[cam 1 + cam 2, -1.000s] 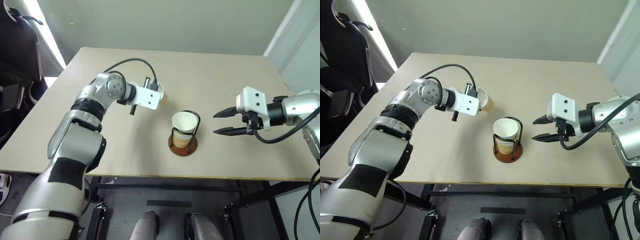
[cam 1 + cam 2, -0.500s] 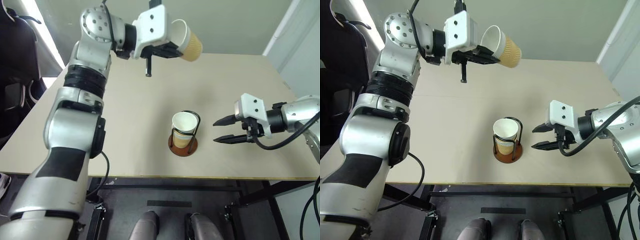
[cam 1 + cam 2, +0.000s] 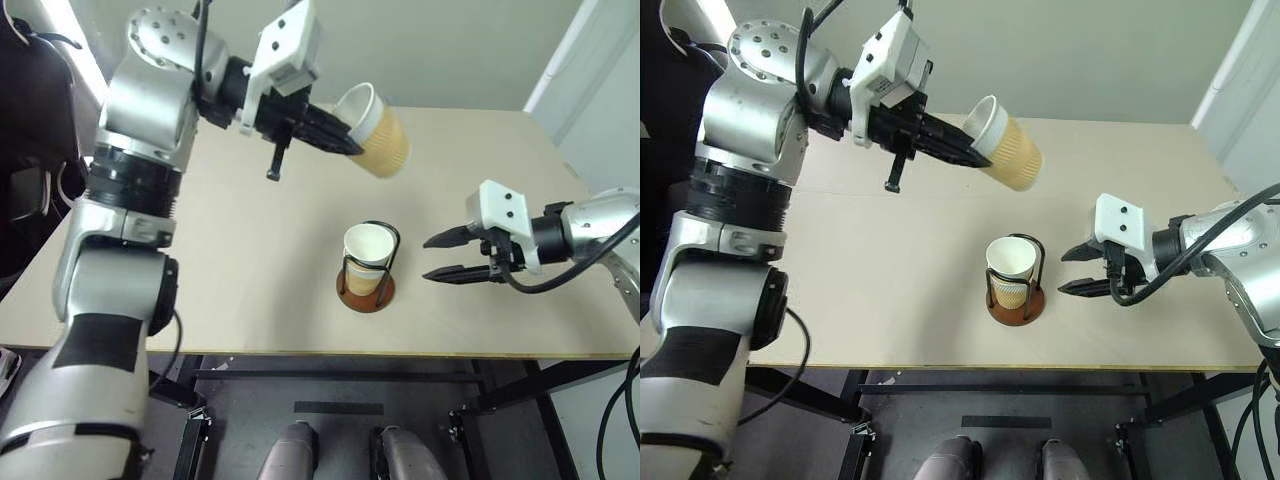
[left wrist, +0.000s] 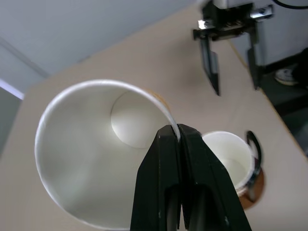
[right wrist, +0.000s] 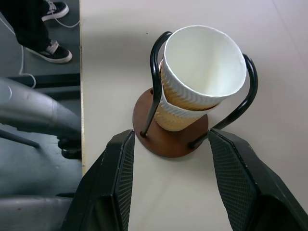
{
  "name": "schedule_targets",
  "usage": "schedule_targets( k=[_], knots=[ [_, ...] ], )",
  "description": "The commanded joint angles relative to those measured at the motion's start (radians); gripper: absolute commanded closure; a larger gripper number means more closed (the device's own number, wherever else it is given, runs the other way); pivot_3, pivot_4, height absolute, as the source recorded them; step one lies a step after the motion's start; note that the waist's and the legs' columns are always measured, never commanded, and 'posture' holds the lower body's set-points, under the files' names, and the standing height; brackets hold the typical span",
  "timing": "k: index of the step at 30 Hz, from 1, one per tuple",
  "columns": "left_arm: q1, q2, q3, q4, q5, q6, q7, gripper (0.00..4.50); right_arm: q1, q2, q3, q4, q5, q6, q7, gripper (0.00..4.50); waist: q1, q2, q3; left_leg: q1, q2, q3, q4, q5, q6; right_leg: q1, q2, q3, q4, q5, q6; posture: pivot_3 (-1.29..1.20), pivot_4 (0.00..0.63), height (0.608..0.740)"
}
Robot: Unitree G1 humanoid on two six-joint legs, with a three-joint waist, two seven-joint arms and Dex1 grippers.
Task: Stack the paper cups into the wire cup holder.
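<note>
The paper cups are split between the air and the wire cup holder [image 3: 367, 275], which stands on its round reddish-brown base on the table [image 3: 250, 250] near the front edge and serves here as the reference. Up and to the left of the holder, the left arm is raised high, its forearm reaching across from the left with the wrist bent so that the left gripper [image 3: 345, 143] slants down and toward the right. Its two black fingers [image 4: 179, 183] are pressed tight together on the white rim of one paper cup [image 3: 375, 132], pinching the wall with one finger inside and one outside. That cup hangs tilted above and behind the holder, clear of the table, mouth facing the arm and bottom pointing down to the right. Inside the holder sit two nested cups [image 5: 199, 77], leaning a little between the black wire hoops, the upper one's white rim about level with the hoop tops. To the right of the holder, the right arm reaches in low from the right, and the right gripper [image 3: 440, 257] points at the holder with its fingers [image 5: 118, 183] spread partway and holding nothing, their tips well above the table.
</note>
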Motion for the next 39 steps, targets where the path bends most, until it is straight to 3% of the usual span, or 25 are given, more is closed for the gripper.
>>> schedule_targets(
  k=[1, 12, 20, 27, 39],
  knots=[
    [-0.012, 0.044, -0.044, -0.052, -0.08, 0.022, -0.036, 4.47, -0.028, -0.037, -0.018, 0.053, -0.074, -0.11, 0.005, 2.11, 0.002, 0.0, 0.0, 0.0, 0.0, 0.0, 0.0, 0.0, 0.0, 0.0, 0.0, -0.001, 0.0, 0.0, 0.0, 0.0, 0.15, 0.74],
    [0.022, 0.063, -0.148, -0.103, -0.183, 0.049, -0.036, 4.47, -0.057, -0.043, -0.025, 0.101, -0.116, -0.173, 0.023, 2.11, 0.001, 0.0, 0.0, 0.0, -0.002, -0.002, 0.002, -0.001, 0.001, 0.002, -0.002, -0.002, 0.0, 0.0, 0.001, 0.0, 0.15, 0.74],
    [0.036, 0.111, -0.272, -0.106, -0.175, -0.075, -0.036, 4.47, -0.04, -0.05, -0.043, 0.082, -0.11, -0.157, 0.013, 2.11, 0.002, 0.0, 0.0, 0.0, -0.002, -0.003, 0.002, -0.001, 0.001, 0.002, -0.002, -0.002, -0.001, 0.0, 0.001, 0.0, 0.15, 0.74],
    [0.038, 0.069, -0.292, -0.027, -0.085, -0.198, -0.036, 4.47, -0.017, -0.052, -0.055, 0.056, -0.1, -0.139, 0.006, 2.11, 0.004, 0.0, 0.0, 0.0, -0.002, -0.005, 0.002, -0.001, 0.001, 0.003, -0.002, -0.003, -0.002, 0.0, 0.001, 0.0, 0.15, 0.74],
    [0.055, -0.033, -0.265, 0.021, -0.041, -0.224, -0.036, 4.47, 0.016, -0.046, -0.065, 0.026, -0.087, -0.116, -0.003, 2.11, 0.004, 0.0, 0.0, -0.001, -0.003, -0.004, 0.002, -0.001, 0.002, 0.004, -0.003, -0.003, -0.003, 0.0, 0.002, 0.0, 0.15, 0.74]
  ],
)
